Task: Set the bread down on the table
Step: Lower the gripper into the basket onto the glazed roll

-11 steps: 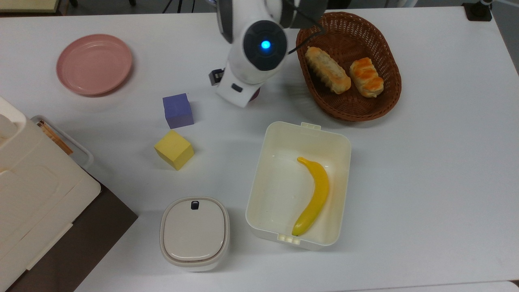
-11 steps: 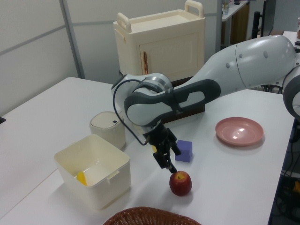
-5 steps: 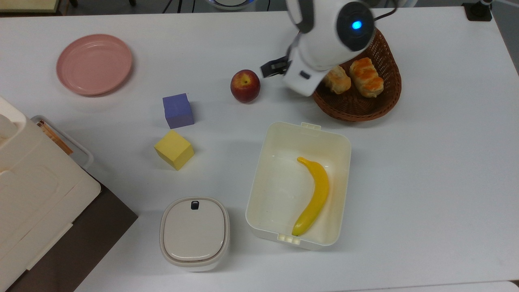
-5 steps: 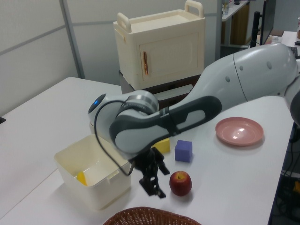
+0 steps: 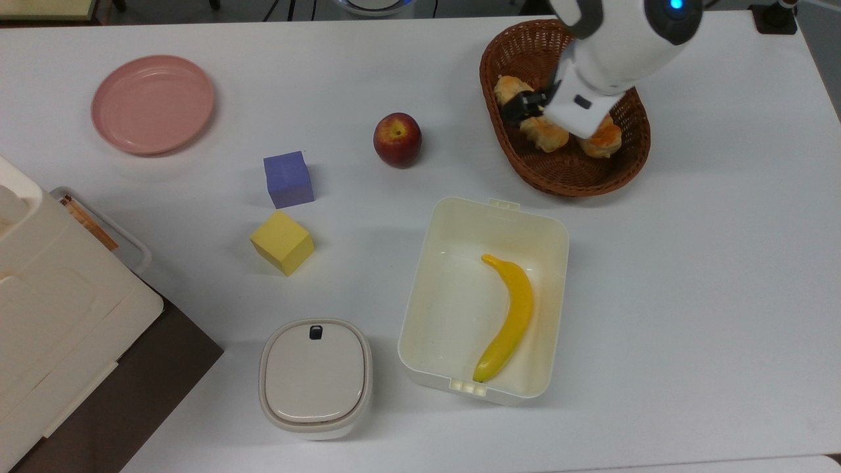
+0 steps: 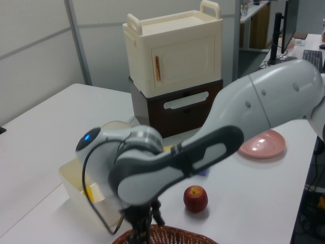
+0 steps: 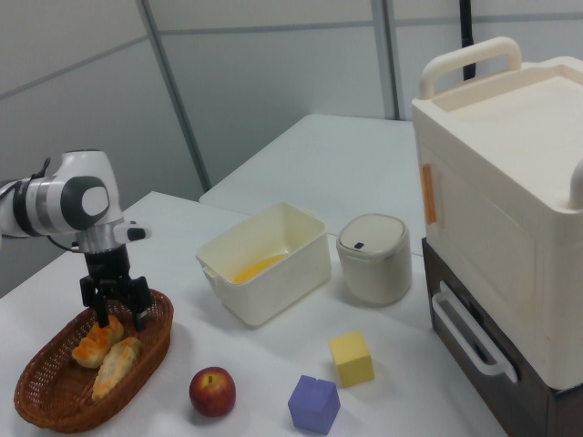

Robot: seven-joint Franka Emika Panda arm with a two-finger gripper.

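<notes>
Right view puts the black two-finger gripper (image 7: 115,303) low in the left of the frame, hanging inside the brown woven wicker basket (image 7: 46,393). Its fingers are spread apart with nothing between them, and the tips sit just above the two rolls.

The short orange-glazed bread roll (image 7: 98,340) lies in the basket directly below and slightly to the right view's left of the gripper, side by side with the longer pale golden roll (image 7: 115,366), which is the nearer of the two to the camera.

In the top view the basket (image 5: 565,177) is in the upper right of the frame. The arm's white wrist covers most of the orange roll (image 5: 604,139), leaving only its lower end showing, while the gripper (image 5: 522,107) shows over the longer roll (image 5: 542,133).

Both rolls run diagonally from the top view's upper left to its lower right, and the orange one is the one further toward the top view's right. Judging from this, the fingers likely need to line up across that diagonal axis and settle on the roll further right, not its paler neighbour.

The large white tabletop (image 5: 709,276) has bare surface below and to the right of the basket in the top view, well apart from the red apple (image 5: 397,139).
</notes>
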